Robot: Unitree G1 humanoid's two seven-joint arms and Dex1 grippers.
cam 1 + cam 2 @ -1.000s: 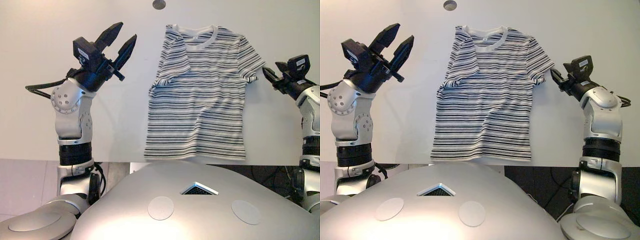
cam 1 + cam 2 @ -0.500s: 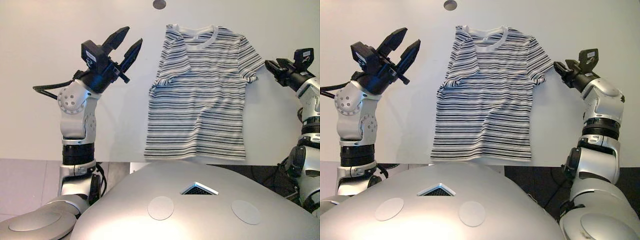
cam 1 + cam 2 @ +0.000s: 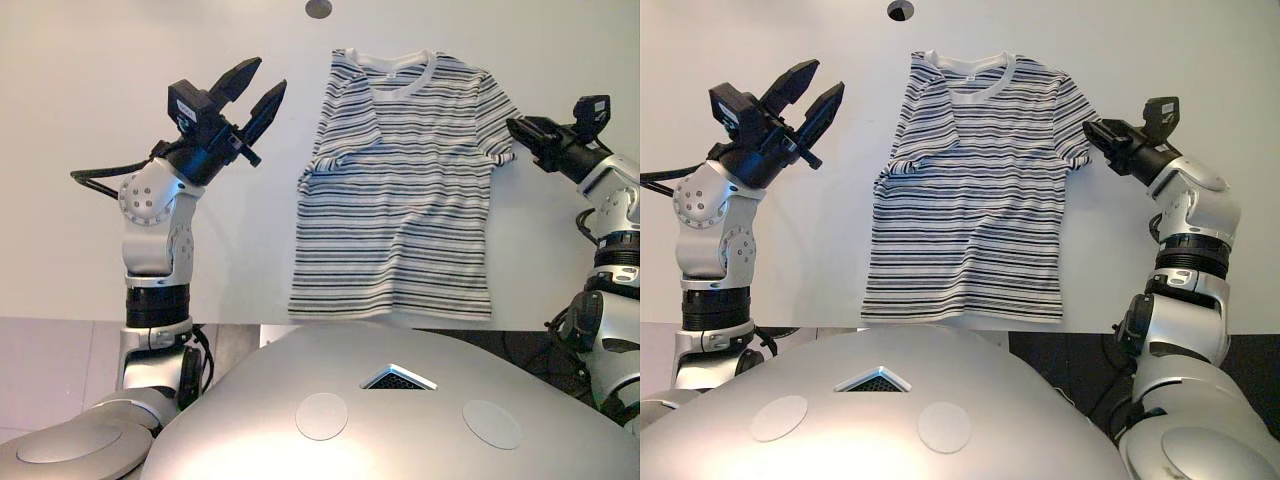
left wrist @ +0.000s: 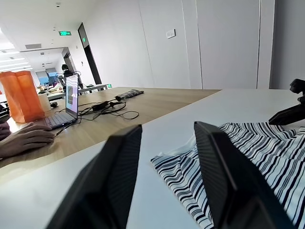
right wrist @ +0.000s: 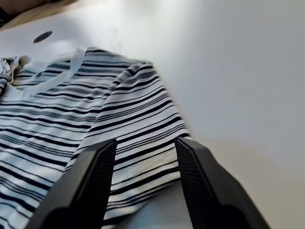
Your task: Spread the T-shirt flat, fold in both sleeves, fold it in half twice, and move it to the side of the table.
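The striped T-shirt lay face up on the white worktop, collar at the far edge and hem toward the robot, pretty much in the middle. The sleeve on the robot's left side looked folded in over the chest, with a bunched crease at that side seam. The sleeve on the right side was spread out flat.

The right end effector sat low, right at the hem of that spread-out sleeve. Its fingers were parted, with the sleeve edge showing in the gap, but I couldn't tell whether they were touching the cloth. The left end effector was up above the worktop, well off the shirt's left side, also spread wide with nothing in it. A small round hole sat in the worktop just beyond the collar.
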